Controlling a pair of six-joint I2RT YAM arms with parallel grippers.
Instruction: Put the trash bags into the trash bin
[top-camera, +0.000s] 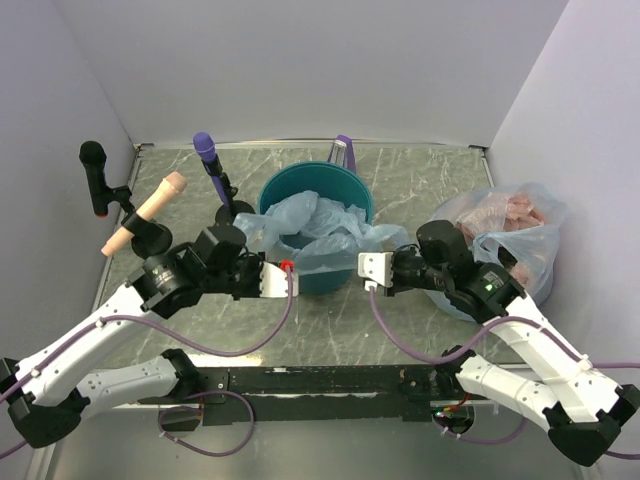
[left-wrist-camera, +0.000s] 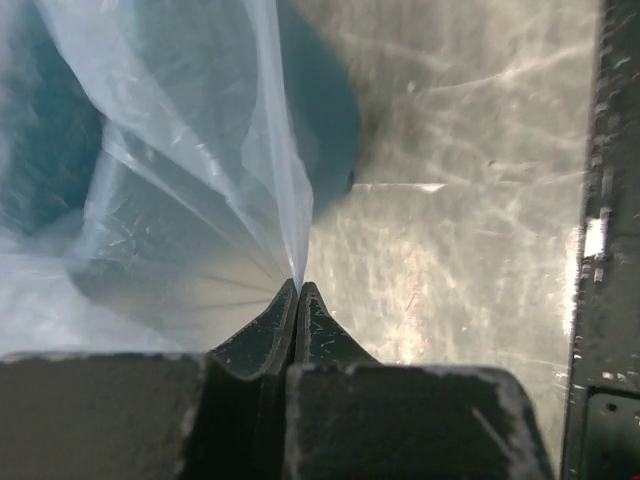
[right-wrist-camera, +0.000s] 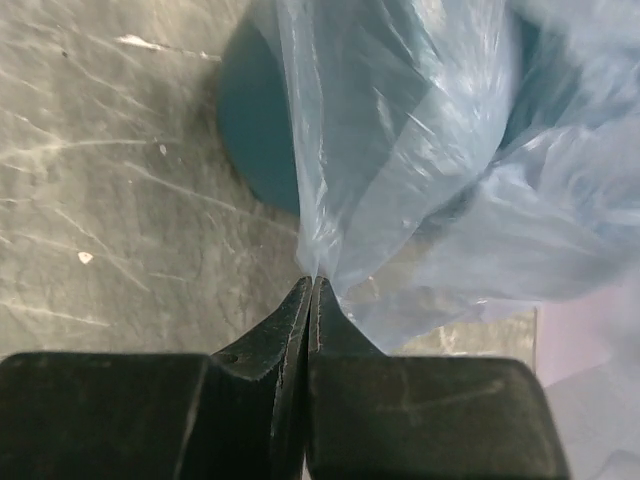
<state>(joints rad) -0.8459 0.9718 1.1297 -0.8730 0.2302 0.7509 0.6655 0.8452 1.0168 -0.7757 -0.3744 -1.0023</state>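
The pale-blue trash bag (top-camera: 315, 228) lies crumpled over and partly inside the round teal trash bin (top-camera: 285, 188) at the table's middle back. My left gripper (top-camera: 288, 272) is shut on the bag's left edge, just in front of the bin. In the left wrist view the trash bag (left-wrist-camera: 200, 150) fans up from my shut left gripper (left-wrist-camera: 298, 285), with the trash bin (left-wrist-camera: 325, 110) behind it. My right gripper (top-camera: 366, 272) is shut on the bag's right edge. In the right wrist view the trash bag (right-wrist-camera: 420, 160) rises from my shut right gripper (right-wrist-camera: 312, 280), next to the trash bin (right-wrist-camera: 255, 140).
A clear bag stuffed with pink items (top-camera: 510, 240) sits at the right, behind my right arm. Several stands hold a black microphone (top-camera: 94, 172), a tan handle (top-camera: 145, 212) and a purple-tipped tool (top-camera: 208, 152) at the back left. A purple object (top-camera: 343, 150) stands behind the bin.
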